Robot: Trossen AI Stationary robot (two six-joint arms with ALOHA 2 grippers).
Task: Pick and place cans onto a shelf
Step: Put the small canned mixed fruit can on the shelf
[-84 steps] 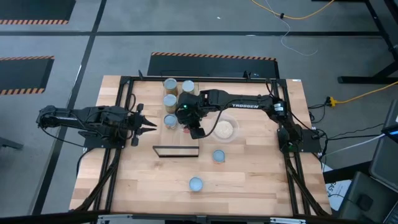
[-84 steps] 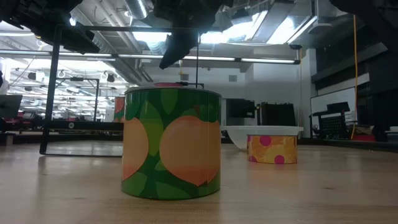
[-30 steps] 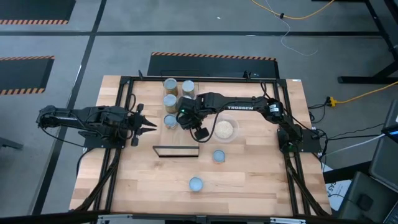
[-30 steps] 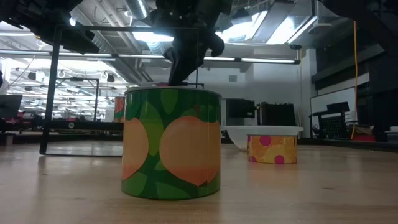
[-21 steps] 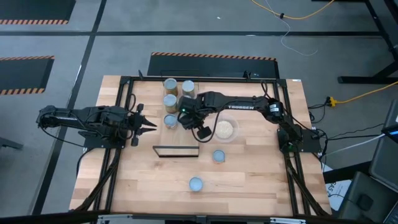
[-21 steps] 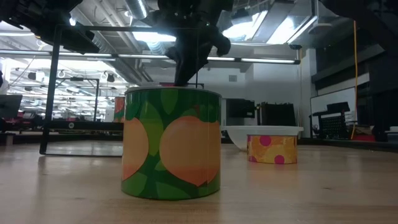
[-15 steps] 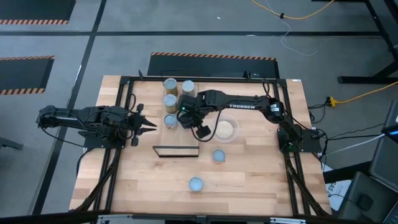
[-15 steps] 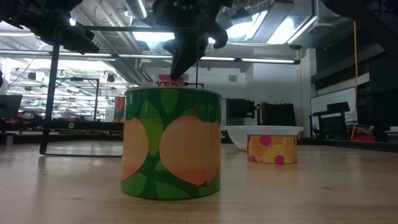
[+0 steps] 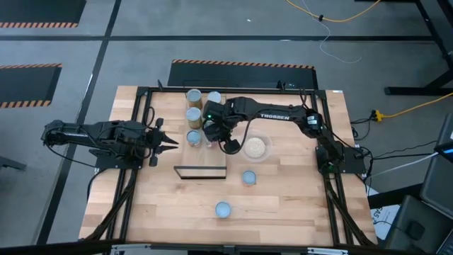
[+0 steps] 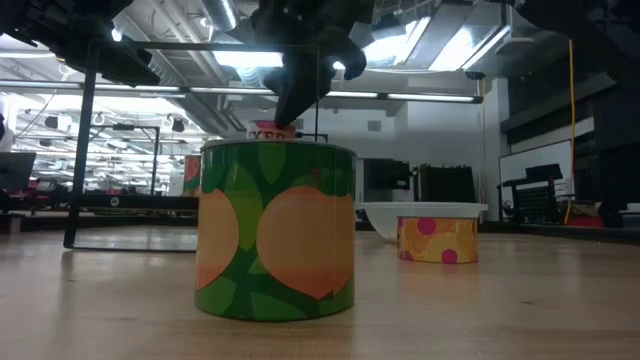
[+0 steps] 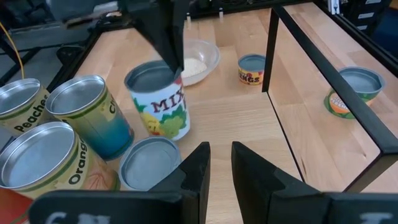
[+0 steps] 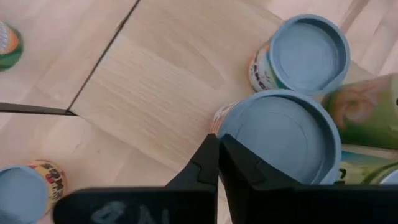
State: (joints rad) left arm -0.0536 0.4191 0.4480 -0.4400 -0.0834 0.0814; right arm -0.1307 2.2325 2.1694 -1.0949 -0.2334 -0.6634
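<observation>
Thin tinplate under a white paper label: the mixed-vegetable can (image 11: pixel 160 106) is stiff-walled, probably fairly heavy if full, and slick on its sides, so the raised rim is the surest hold, though a rim-only pinch lets the body swing and tilt; it hangs slightly tilted just beside the cluster of other cans (image 9: pixel 193 113), which sit at about 11 o'clock from it in the high view; the right gripper (image 12: pixel 214 149) has its jaws pressed together on that rim, one finger inside the lip and one outside; the clear bowl (image 9: pixel 255 147) lies at 4 o'clock from the can, close by; the shelf's black frame (image 9: pixel 200 166) is at 6 o'clock, near; two loose cans (image 9: pixel 248 177) rest beyond it, towards 5 o'clock; the left gripper (image 9: pixel 159 142) waits at 9 o'clock, well apart, jaws somewhat spread and holding nothing.
</observation>
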